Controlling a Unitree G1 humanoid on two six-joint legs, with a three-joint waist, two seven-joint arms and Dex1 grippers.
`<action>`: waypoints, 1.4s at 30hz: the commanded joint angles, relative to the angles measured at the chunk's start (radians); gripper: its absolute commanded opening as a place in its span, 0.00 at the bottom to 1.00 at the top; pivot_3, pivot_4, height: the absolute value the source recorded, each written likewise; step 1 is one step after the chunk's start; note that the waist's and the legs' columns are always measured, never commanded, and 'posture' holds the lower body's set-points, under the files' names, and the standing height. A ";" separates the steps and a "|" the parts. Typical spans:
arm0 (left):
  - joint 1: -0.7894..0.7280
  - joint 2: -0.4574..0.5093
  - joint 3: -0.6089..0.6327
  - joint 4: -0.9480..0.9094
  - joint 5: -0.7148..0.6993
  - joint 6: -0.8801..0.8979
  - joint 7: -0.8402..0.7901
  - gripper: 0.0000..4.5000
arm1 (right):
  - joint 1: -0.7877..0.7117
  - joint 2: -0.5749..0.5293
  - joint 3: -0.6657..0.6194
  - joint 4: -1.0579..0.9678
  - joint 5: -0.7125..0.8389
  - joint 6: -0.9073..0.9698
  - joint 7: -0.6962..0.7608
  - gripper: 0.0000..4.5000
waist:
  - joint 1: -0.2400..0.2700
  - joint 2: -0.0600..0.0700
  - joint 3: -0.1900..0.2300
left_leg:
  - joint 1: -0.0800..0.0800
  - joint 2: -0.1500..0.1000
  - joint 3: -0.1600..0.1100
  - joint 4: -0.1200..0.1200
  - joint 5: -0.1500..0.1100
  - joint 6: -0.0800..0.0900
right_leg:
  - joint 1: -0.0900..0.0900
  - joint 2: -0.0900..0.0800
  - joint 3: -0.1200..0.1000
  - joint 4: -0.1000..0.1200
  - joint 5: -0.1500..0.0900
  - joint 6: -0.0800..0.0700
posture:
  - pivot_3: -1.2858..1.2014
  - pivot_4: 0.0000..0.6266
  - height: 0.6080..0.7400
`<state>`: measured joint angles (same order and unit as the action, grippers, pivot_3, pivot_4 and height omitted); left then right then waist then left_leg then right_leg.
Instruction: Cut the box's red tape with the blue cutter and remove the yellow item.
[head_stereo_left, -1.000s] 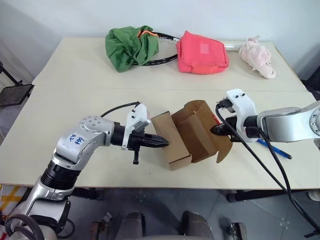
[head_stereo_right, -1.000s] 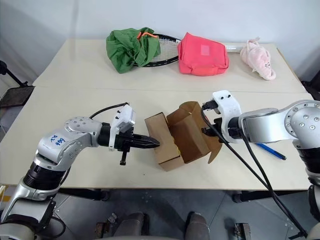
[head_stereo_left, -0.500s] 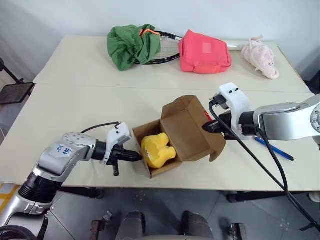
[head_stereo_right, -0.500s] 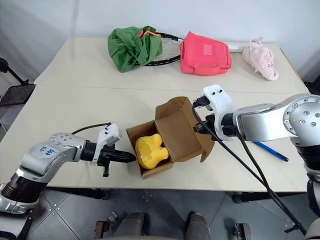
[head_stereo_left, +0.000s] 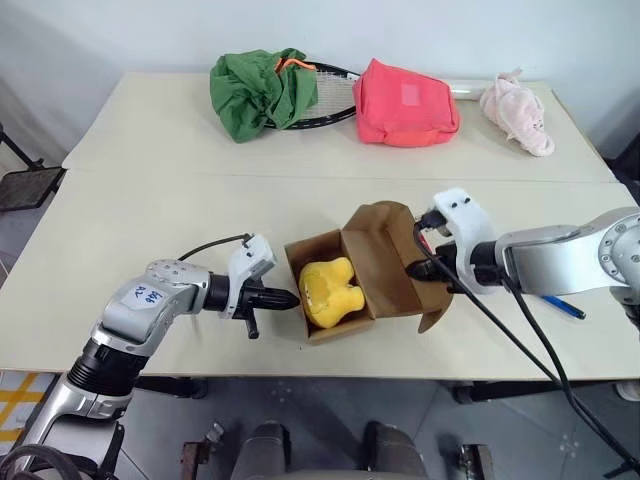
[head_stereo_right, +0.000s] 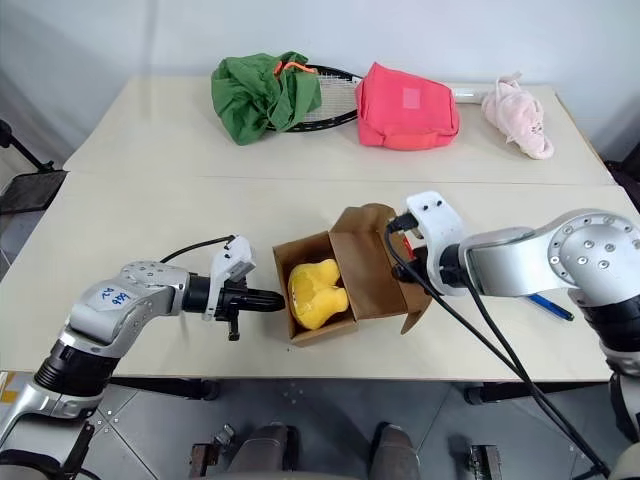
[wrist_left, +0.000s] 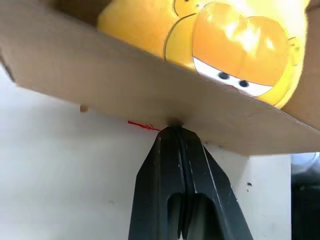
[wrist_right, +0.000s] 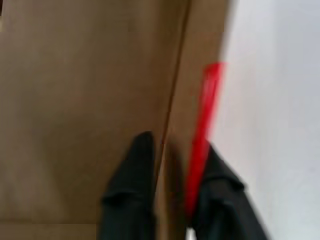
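Observation:
The brown box (head_stereo_left: 318, 255) lies open on the table's near side, and the yellow item (head_stereo_left: 333, 290) sits inside with its orange face showing (wrist_left: 240, 55). My left gripper (head_stereo_left: 288, 299) is shut, its tips pressed against the box's left wall (wrist_left: 150, 95). My right gripper (head_stereo_left: 425, 270) is at the box's right flap. Its fingers (wrist_right: 132, 170) stand slightly apart on either side of the flap edge, where the red tape (wrist_right: 205, 115) runs. The blue cutter (head_stereo_left: 552, 304) lies on the table beyond my right arm.
Along the far edge lie a green cloth (head_stereo_left: 262, 92) over a racket (head_stereo_left: 335, 112), a pink-red bag (head_stereo_left: 405, 103) and a pale pink plush toy (head_stereo_left: 518, 110). The box sits close to the table's front edge (head_stereo_left: 330, 365).
The box has come down and turned its opening upward, so the yellow item now shows. My left gripper has sunk with it. My right gripper's fingers have parted on the flap.

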<state>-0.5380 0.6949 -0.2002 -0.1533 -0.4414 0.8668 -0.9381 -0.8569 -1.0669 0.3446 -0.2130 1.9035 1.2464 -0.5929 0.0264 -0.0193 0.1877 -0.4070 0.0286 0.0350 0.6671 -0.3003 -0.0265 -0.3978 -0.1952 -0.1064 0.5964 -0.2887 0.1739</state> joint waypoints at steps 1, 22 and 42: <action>-0.011 -0.003 0.021 -0.047 -0.011 -0.019 -0.010 0.00 | 0.009 -0.023 -0.065 -0.031 -0.039 0.006 0.058 0.46 | -0.001 0.000 0.000 | 0.000 0.000 0.000 0.000 0.000 0.000 | 0.000 0.000 0.000 0.000 0.000 0.000 | 0.52 0.24 1.00; 0.135 0.112 0.375 0.252 -0.020 -0.506 -0.216 0.46 | 0.572 0.077 -0.901 -0.201 -0.636 -0.491 1.227 1.00 | -0.010 0.000 0.000 | 0.003 0.002 0.003 -0.001 0.000 0.000 | 0.001 0.001 0.000 0.000 0.001 -0.001 | 0.52 0.24 1.00; -0.309 0.208 -0.017 0.003 0.001 -0.028 -0.341 0.99 | 0.894 0.197 -0.844 -0.495 -1.003 -0.859 1.596 1.00 | 0.010 -0.002 -0.001 | 0.005 0.002 0.003 0.003 -0.001 0.000 | 0.005 0.001 0.000 0.000 0.004 0.001 | 0.52 0.24 1.00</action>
<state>-0.7942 0.9161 -0.1365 -0.1371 -0.4843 0.7802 -1.2940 0.0539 -0.8774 -0.5065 -0.6862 0.8995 0.4084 1.0170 0.0362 -0.0210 0.1872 -0.4019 0.0300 0.0384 0.6703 -0.3010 -0.0267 -0.3931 -0.1946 -0.1063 0.5972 -0.2847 0.1748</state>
